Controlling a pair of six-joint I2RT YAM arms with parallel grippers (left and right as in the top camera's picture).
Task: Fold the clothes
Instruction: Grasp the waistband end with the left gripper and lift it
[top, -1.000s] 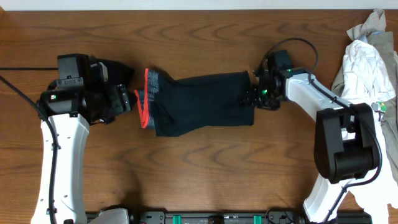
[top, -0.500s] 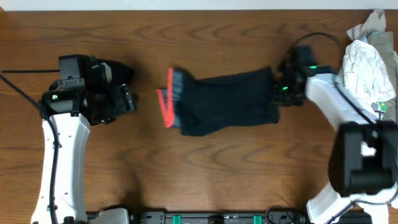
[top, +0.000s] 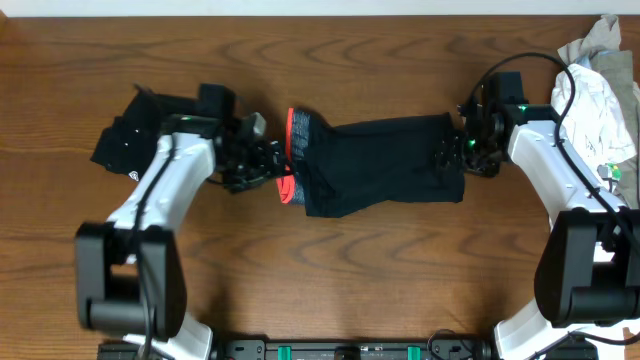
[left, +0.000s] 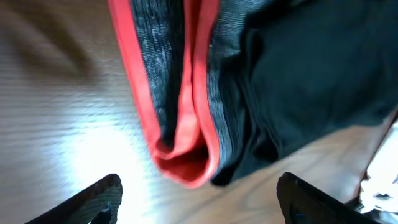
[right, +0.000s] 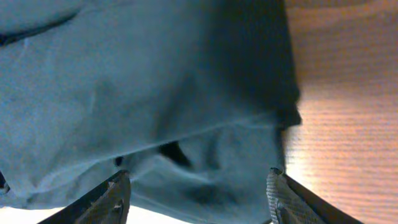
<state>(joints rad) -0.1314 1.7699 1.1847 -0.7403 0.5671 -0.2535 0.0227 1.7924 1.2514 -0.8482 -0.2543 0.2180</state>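
Note:
The black trousers (top: 385, 165) lie folded across the middle of the table, with the grey, red-edged waistband (top: 297, 152) at their left end. My left gripper (top: 268, 167) is open just left of the waistband; in the left wrist view the red edge (left: 186, 152) hangs between my spread fingertips (left: 96, 200). My right gripper (top: 455, 155) is open at the trousers' right end. In the right wrist view the dark cloth (right: 186, 124) lies under and between its fingers (right: 292, 199), and nothing is pinched.
A black piece with a small white mark (top: 125, 143) lies at the far left, behind my left arm. A heap of white and beige clothes (top: 592, 90) fills the right edge. Bare wooden table (top: 330, 270) stretches in front.
The trousers have slid to the right with my right gripper. My left arm has swung right to the waistband, uncovering the black piece.

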